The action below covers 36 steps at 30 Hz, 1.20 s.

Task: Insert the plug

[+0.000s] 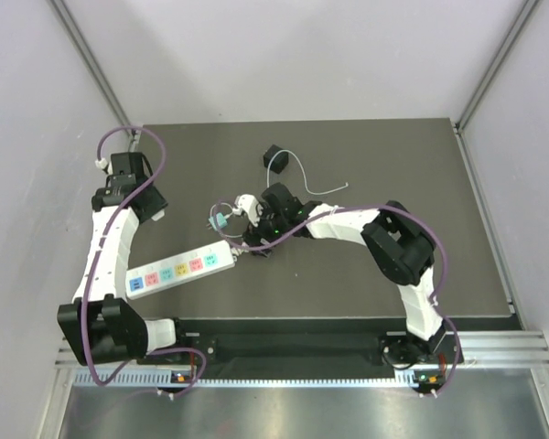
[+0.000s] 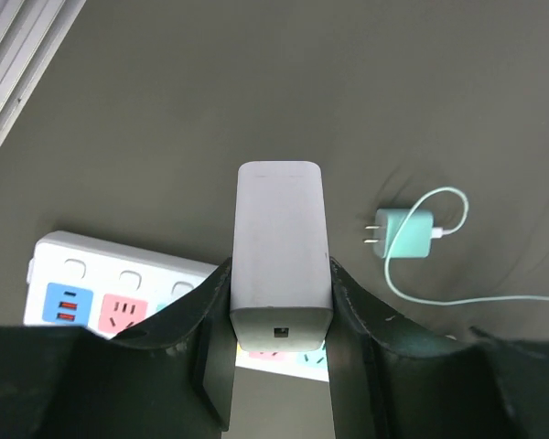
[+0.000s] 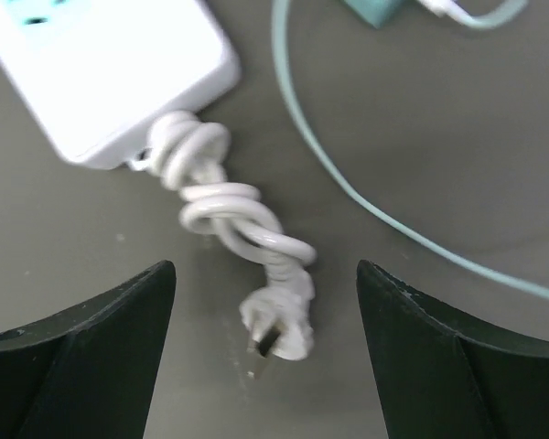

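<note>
A small black cube with a thin pale wire lies at the back of the table, apart from both grippers. The long white power strip with coloured sockets lies front left; it also shows in the left wrist view and the right wrist view. My left gripper is shut on a pale grey charger block above the strip. My right gripper is open, its jaws either side of the strip's short coiled white cord and white plug end.
A teal adapter with two prongs and a teal wire lies on the mat just beyond the strip. The dark mat ends at walls left and right and a metal rail in front.
</note>
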Motion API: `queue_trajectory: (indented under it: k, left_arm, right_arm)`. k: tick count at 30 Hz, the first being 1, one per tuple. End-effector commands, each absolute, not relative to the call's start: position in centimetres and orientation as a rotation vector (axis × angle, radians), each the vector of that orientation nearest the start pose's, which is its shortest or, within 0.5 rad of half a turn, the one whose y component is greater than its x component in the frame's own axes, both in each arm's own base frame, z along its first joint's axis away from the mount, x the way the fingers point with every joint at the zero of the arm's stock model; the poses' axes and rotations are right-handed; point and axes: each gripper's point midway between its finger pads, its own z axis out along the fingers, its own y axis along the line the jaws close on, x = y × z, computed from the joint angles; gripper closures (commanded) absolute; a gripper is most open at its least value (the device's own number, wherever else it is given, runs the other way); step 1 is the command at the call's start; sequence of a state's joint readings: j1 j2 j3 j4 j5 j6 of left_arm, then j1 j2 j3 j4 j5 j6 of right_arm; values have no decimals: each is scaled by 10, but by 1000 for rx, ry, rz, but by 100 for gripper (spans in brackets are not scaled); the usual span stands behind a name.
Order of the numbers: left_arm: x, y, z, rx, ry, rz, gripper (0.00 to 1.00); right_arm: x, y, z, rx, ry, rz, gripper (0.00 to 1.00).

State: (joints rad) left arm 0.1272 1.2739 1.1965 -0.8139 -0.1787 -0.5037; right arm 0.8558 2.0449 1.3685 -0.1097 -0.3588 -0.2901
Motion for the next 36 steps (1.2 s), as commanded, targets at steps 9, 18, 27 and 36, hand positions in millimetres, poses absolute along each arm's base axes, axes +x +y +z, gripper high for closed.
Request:
queue_trajectory:
  k: [9,18,27,36]
  left_arm:
    - [345,45,211,-797,2183,-63,100]
    - [338,46,193,-671,2317,0,100]
    - [336,43,220,-436,2350,218,100]
    - [339,38,222,-265,2413,314,100]
  right_arm:
    - [267,472,49,-1729,1589,717,21]
    - [289,485,39,-1551,1659,663,61]
    - [303,462,40,-1166,1882,645,100]
    - [301,431,35,-982,2014,618,98]
